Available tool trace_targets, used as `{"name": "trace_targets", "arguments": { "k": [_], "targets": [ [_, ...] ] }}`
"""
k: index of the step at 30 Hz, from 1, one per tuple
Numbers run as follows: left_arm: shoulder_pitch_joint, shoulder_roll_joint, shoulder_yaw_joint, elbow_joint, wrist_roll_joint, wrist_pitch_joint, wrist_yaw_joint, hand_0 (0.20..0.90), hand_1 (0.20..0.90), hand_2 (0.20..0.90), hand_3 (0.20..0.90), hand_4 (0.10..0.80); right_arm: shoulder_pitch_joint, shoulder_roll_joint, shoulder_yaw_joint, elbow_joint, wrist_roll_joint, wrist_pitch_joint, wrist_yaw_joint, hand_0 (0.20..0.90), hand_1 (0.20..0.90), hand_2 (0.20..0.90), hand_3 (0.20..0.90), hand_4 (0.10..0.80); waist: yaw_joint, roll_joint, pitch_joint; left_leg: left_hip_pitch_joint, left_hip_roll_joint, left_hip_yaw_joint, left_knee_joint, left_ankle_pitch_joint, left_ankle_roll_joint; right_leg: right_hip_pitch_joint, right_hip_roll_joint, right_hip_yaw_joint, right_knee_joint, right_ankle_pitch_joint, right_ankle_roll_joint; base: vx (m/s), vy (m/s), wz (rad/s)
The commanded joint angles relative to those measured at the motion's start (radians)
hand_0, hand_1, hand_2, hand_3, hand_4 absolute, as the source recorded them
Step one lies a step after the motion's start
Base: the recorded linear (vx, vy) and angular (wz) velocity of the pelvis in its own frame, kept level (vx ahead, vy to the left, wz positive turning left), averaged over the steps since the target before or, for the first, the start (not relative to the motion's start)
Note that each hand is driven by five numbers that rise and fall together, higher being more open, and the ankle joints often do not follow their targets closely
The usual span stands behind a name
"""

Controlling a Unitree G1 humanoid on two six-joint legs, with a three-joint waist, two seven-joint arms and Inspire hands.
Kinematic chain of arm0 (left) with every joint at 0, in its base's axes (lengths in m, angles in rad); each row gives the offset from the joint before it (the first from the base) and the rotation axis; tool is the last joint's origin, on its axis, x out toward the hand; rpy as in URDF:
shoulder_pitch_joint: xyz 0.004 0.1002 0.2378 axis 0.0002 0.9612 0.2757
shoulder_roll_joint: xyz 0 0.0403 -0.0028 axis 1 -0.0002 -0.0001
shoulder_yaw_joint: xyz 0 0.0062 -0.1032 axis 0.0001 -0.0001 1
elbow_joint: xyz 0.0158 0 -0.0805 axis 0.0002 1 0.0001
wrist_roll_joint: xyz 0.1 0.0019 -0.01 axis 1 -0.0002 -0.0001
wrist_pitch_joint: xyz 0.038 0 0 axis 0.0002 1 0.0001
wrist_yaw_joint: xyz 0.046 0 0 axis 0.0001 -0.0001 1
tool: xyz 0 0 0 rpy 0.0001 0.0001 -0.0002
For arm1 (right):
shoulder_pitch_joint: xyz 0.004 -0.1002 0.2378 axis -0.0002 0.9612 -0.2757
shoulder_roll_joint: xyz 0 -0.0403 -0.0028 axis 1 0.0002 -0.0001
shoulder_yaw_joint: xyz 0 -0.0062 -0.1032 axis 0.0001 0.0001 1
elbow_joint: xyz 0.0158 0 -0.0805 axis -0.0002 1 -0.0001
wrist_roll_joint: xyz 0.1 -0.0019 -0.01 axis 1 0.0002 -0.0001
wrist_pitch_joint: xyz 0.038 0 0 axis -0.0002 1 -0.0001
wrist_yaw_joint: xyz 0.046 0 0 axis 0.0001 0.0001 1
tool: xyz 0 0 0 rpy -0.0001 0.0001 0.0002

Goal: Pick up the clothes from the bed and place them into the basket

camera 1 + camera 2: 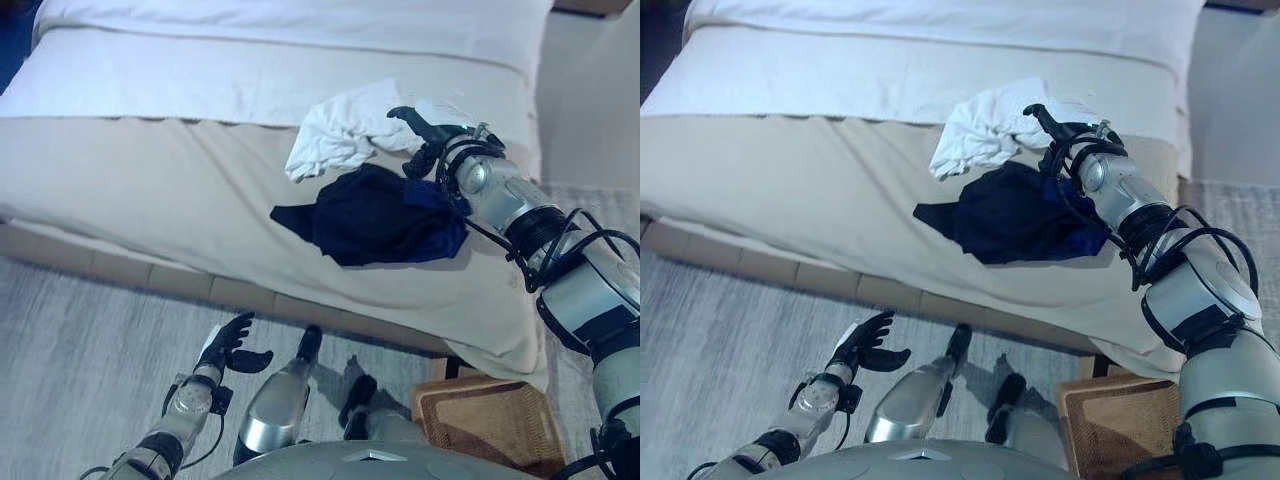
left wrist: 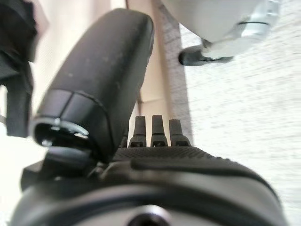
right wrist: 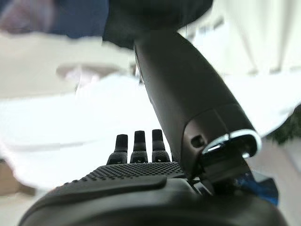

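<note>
Right hand: reaches over the bed, fingers straight and relaxed, holding nothing; it lies across the near edge of the white cloth and just past the far edge of the dark blue garment.
Bed: covered in a beige spread, white sheet at the far side; it carries both clothes.
Dark blue garment: crumpled on the spread, under and just beside the right wrist, toward the robot.
White cloth: bunched, touching the blue garment's far edge, partly under the right hand's fingers.
Basket: wooden, on the floor below the bed's near corner, well apart from the clothes.
Left hand: well above the grey floor, fingers spread loosely, empty.
</note>
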Motion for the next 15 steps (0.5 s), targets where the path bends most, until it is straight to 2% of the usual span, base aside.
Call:
{"name": "trace_targets", "arguments": {
  "k": [1,10,12,15],
  "targets": [
    [-0.007,0.026,-0.014,-0.06,-0.037,-0.07,0.0,0.9,0.9,0.9,0.9,0.8,-0.17,-0.028,0.067,-0.014,-0.04,-0.025,-0.031,0.9,0.9,0.9,0.9,0.8,0.017,0.006,0.012,0.017,-0.067,-0.009,0.009,-0.053,0.058,-0.089,-0.025,0.029,0.06,0.099,-0.014,-0.121,0.02,0.12],
    [-0.052,0.052,-0.056,-0.141,-0.075,-0.095,-0.017,0.9,0.9,0.9,0.9,0.8,-0.245,0.003,0.111,0.086,-0.063,0.027,-0.011,0.9,0.9,0.9,0.9,0.8,0.052,0.048,0.124,-0.122,-0.089,-0.016,0.119,-0.051,0.066,-0.209,-0.052,-0.004,0.164,0.084,-0.019,-0.098,0.023,0.07],
    [-0.057,0.057,-0.061,-0.163,-0.08,-0.089,-0.016,0.9,0.9,0.9,0.9,0.8,-0.253,0.01,0.111,0.101,-0.067,0.036,-0.002,0.9,0.9,0.9,0.9,0.8,0.058,0.052,0.144,-0.129,-0.093,-0.02,0.134,-0.074,0.066,-0.224,-0.057,0.009,0.198,0.052,-0.014,0.003,-0.039,0.03],
    [-0.067,0.063,-0.07,-0.179,-0.087,-0.084,-0.015,0.9,0.9,0.9,0.9,0.8,-0.261,0.019,0.115,0.117,-0.075,0.049,0.024,0.9,0.9,0.9,0.9,0.8,0.062,0.06,0.159,-0.145,-0.098,-0.022,0.139,-0.069,0.069,-0.243,-0.062,0.004,0.21,0.051,-0.012,-0.027,-0.014,0.09]
  ]
}}
